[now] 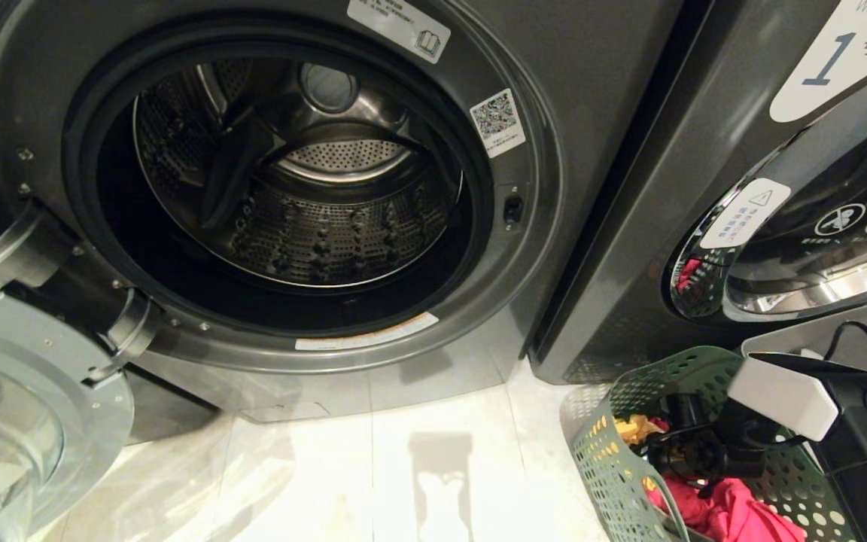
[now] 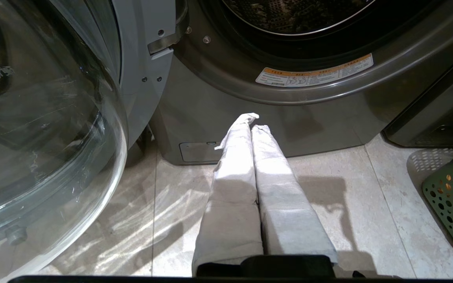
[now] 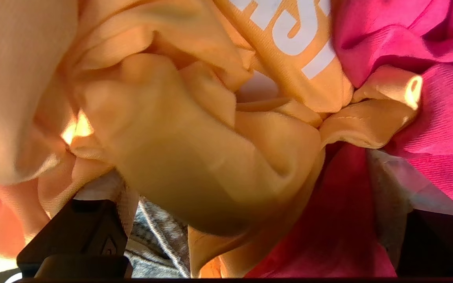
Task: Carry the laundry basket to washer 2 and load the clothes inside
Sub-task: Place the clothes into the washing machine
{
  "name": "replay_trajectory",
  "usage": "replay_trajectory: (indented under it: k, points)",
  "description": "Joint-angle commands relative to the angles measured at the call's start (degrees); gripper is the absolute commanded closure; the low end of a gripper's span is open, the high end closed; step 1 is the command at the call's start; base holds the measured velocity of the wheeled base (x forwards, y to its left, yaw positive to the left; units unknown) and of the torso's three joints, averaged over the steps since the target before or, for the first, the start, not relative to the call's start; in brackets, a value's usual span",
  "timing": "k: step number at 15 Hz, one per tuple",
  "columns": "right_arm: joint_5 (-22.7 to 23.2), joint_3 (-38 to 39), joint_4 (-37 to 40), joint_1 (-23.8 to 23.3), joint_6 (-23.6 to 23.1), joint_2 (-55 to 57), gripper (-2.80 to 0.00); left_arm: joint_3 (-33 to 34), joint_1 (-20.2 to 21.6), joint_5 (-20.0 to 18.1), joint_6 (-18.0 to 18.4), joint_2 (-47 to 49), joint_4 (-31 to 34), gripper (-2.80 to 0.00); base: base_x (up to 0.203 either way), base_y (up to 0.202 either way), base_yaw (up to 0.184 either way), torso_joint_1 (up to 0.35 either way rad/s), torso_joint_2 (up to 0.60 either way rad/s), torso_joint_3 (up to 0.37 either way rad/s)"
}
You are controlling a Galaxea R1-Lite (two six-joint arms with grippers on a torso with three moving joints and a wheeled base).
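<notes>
Laundry basket [image 1: 614, 452] of green perforated plastic stands on pale floor tiles [image 1: 403, 467], right of the open washer [image 1: 290, 181].

Right gripper [image 3: 226, 236] is sunk in crumpled yellow and pink clothes [image 3: 195, 149], jaws spread wide, grip unclear; left gripper [image 2: 252, 129], cloth-wrapped fingers pressed together, holds nothing.

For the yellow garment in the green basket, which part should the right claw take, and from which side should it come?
Probably the bunched fold in the middle of the yellow garment, from above through the open top of the laundry basket. That fold stands up as a thick ridge, and the open right claw is already spread on either side of it. The pink garment presses against it.
</notes>
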Motion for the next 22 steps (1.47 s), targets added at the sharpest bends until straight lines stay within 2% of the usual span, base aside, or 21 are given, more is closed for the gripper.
replay_trajectory:
  k: [1, 10, 14, 18, 22]
  points:
    - [0.7, -0.2, -0.1, 0.0, 0.3, 1.0, 0.0, 2.3, 0.1, 0.0, 0.0, 0.1, -0.1, 0.0, 0.0, 0.0, 0.0, 0.0, 0.0, 0.0]
    - [0.9, 0.2, 3.0, -0.7, 0.2, 0.2, 0.0, 2.3, 0.1, 0.0, 0.0, 0.0, -0.1, 0.0, 0.0, 0.0, 0.0, 0.0, 0.0, 0.0]
    - [1.3, 2.8, 9.2, -1.5, 0.3, -6.0, 0.0, 2.3, 0.0, 0.0, 0.0, 0.0, -0.1, 0.0, 0.0, 0.0, 0.0, 0.0, 0.0, 0.0]
    - [3.9, 11.5, 13.9, -2.1, 0.5, -18.0, 0.0, 2.3, 0.0, 0.0, 0.0, 0.0, -0.1, 0.0, 0.0, 0.0, 0.0, 0.0, 0.0, 0.0]
    - [5.5, 26.0, 14.8, -2.2, 0.3, -33.7, 0.0, 2.3, 0.1, 0.0, 0.0, 0.0, -0.1, 0.0, 0.0, 0.0, 0.0, 0.0, 0.0, 0.0]
